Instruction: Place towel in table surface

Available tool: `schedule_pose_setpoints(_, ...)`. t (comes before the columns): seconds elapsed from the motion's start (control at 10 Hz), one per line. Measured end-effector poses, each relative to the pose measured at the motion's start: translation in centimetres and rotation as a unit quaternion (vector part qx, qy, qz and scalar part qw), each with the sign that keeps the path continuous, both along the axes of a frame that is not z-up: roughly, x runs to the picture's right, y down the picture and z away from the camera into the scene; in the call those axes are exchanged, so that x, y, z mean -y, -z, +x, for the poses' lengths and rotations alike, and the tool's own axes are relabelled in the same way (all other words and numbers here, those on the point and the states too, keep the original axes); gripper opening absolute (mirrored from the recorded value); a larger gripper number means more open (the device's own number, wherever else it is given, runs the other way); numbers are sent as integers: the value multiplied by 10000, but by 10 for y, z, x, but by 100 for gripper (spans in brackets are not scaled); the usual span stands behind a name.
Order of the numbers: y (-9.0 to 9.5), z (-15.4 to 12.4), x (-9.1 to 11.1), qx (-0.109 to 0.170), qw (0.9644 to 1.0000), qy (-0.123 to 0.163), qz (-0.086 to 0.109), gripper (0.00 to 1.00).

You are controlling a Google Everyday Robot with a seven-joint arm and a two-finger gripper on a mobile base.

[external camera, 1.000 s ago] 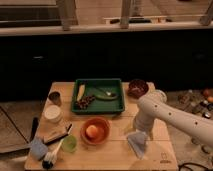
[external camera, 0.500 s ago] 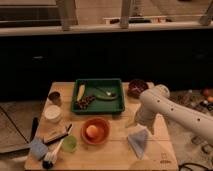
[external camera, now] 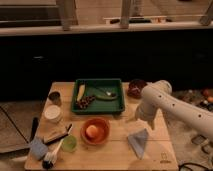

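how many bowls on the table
2. The orange bowl sits front centre, before the green tray; the dark bowl is at the tray's right end, beside the arm. The gripper is near the blue towel. The arm may hide more.

The white arm's [external camera: 167, 104] gripper [external camera: 142, 122] hangs just above the pale blue towel [external camera: 138, 143] on the tan table [external camera: 114, 151].

Pretty dim, warm-lit room here. A light wooden table [external camera: 165, 152] sits mid-frame, and behind its back edge there's a dark, near-black wall panel [external camera: 100, 60]. Above that runs a pale ledge [external camera: 45, 30] with pale upright posts [external camera: 66, 11] rising from it. Grey floor [external camera: 12, 120] shows off the table's left edge. The gripper [external camera: 138, 120] hangs over the table near its right edge.
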State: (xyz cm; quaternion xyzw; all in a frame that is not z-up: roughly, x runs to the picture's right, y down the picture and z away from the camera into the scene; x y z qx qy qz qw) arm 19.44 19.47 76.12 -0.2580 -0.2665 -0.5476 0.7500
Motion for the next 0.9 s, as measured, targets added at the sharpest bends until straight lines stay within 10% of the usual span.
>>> schedule_pose_setpoints(0.9,0,0,0,-3,10000,-5,3,80)
